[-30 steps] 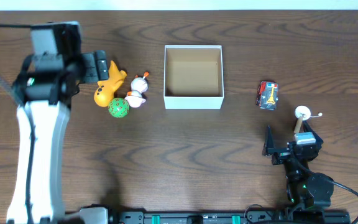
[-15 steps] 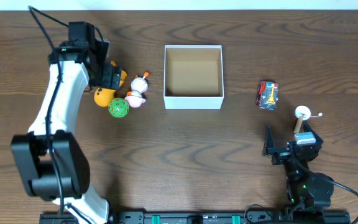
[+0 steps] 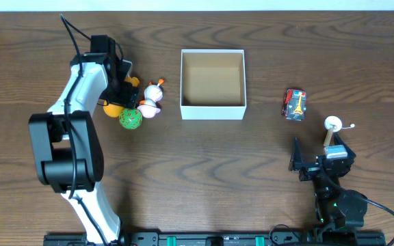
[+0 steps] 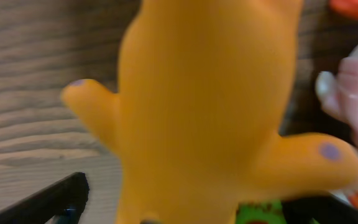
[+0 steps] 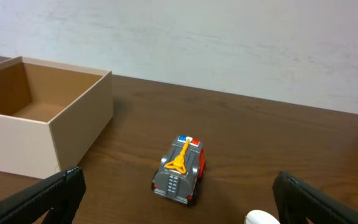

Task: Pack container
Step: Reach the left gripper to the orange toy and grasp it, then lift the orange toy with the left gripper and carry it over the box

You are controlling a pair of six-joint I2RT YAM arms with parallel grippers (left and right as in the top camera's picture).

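Note:
The container [image 3: 213, 106], a white square box with a brown inside, stands open and holds nothing I can see. Left of it lie an orange toy [image 3: 112, 106], a green ball [image 3: 130, 118] and a white-and-pink toy [image 3: 150, 103]. My left gripper [image 3: 124, 87] is down over the orange toy [image 4: 204, 106], which fills the left wrist view between the dark fingers [image 4: 48, 202]; the jaws are open, with a gap beside the toy. My right gripper [image 5: 178, 182] stands open near the table's front, facing a grey toy truck [image 5: 180, 168].
The toy truck [image 3: 294, 104] lies right of the container. A small white round toy on a stick [image 3: 332, 124] stands just beyond the right gripper [image 3: 320, 161]. The green ball [image 4: 257, 214] and the white-and-pink toy [image 4: 353, 99] crowd the orange toy's right side.
The left arm has come almost straight down over the orange toy. The right arm and all toys have stayed where they were.

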